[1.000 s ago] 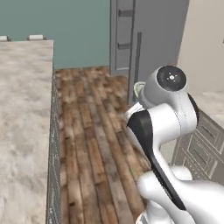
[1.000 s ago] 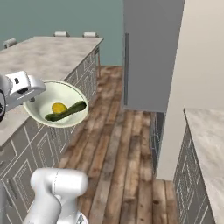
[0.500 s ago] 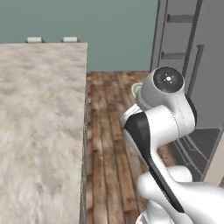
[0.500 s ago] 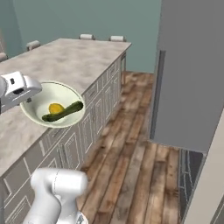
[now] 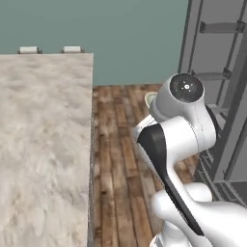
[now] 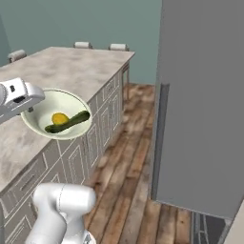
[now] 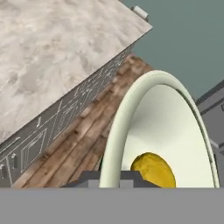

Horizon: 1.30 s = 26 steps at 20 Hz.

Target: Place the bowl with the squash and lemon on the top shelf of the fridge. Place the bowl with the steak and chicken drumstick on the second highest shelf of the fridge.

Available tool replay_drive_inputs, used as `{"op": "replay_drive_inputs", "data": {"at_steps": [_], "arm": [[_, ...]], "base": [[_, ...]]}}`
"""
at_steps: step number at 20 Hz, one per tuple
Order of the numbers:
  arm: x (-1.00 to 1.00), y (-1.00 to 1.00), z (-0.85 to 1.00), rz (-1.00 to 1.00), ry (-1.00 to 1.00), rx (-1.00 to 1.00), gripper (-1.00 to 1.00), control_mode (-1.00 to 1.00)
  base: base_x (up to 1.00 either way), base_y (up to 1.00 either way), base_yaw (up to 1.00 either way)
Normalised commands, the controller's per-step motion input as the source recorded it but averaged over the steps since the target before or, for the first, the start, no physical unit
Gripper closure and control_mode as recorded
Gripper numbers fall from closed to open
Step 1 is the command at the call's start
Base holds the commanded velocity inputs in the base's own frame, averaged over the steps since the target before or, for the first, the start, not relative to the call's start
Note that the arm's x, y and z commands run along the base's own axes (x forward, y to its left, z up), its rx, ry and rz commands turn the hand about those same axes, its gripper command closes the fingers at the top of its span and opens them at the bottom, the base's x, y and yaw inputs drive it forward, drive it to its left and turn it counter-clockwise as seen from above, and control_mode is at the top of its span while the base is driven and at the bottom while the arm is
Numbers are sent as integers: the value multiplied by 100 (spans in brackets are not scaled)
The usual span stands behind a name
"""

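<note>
Gripping the rim of the bowl with the squash and lemon, the gripper was clamped shut on it and held it in the air above the floor beside the island. The cream bowl showed the lemon beside the squash. Since the earlier frames the base had turned, bringing the fridge nearer; its open door rose at the right.

Glossy white rounded arm segments, black joint band, grey circular cap
</note>
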Motion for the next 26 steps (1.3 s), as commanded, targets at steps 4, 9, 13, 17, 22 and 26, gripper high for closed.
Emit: {"op": "replay_drive_inputs", "data": {"at_steps": [4,9,13,17,22,26], "arm": [[0,0,0,0,0,0,100,100],[0,0,0,0,0,0,100,100],[0,0,0,0,0,0,100,100],[0,0,0,0,0,0,100,100],[0,0,0,0,0,0,100,100],[0,0,0,0,0,0,100,100]], "base": [[100,0,-21],[100,12,-49],[59,31,-72],[9,31,-89],[19,55,-82],[31,85,-69]]}}
